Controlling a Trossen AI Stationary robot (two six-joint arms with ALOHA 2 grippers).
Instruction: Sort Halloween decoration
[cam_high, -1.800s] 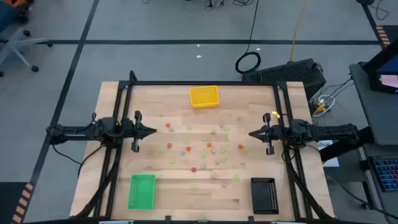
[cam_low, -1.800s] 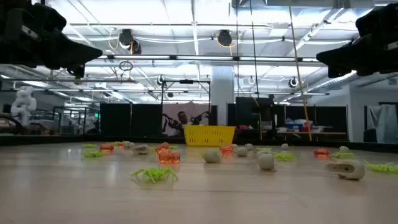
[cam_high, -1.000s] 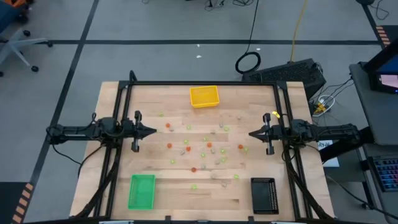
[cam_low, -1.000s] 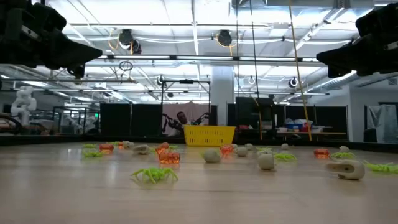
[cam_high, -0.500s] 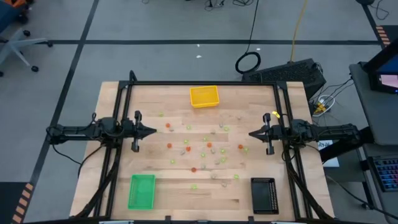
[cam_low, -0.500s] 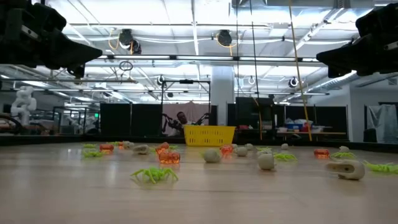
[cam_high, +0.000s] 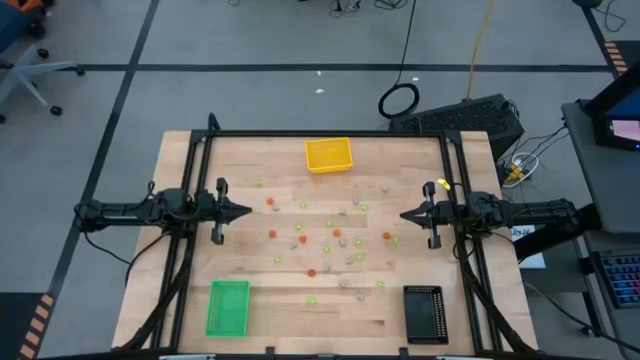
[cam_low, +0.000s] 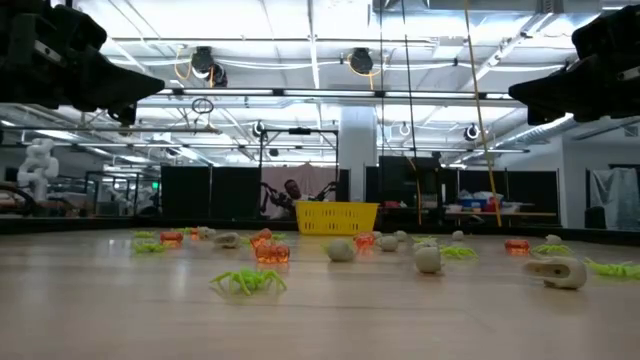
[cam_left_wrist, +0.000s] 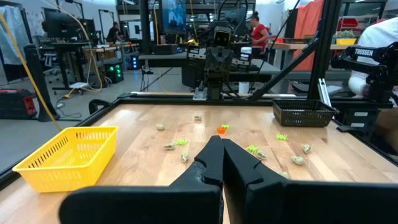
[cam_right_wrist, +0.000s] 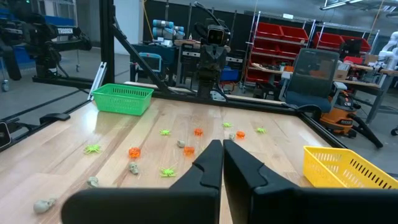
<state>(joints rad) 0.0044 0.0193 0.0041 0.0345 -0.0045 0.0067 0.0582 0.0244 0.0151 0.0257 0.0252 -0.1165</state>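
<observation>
Several tiny Halloween decoration pieces (cam_high: 322, 238), orange, light green and pale beige-grey, lie scattered on the middle of the wooden table. The low view shows a green spider (cam_low: 247, 282), an orange piece (cam_low: 270, 250) and a pale skull (cam_low: 556, 270) resting on the tabletop. My left gripper (cam_high: 248, 211) hovers shut at the table's left side, pointing level toward the pieces. My right gripper (cam_high: 404, 215) hovers shut at the right side, facing it. The fingers of each meet in its own wrist view: left gripper (cam_left_wrist: 221, 155), right gripper (cam_right_wrist: 222, 157). Neither holds anything.
A yellow tray (cam_high: 328, 155) stands at the table's far edge, a green tray (cam_high: 228, 307) near the front left, a black tray (cam_high: 423, 314) near the front right. A black frame (cam_high: 325, 134) borders the table. A person (cam_low: 290, 193) shows in the room behind.
</observation>
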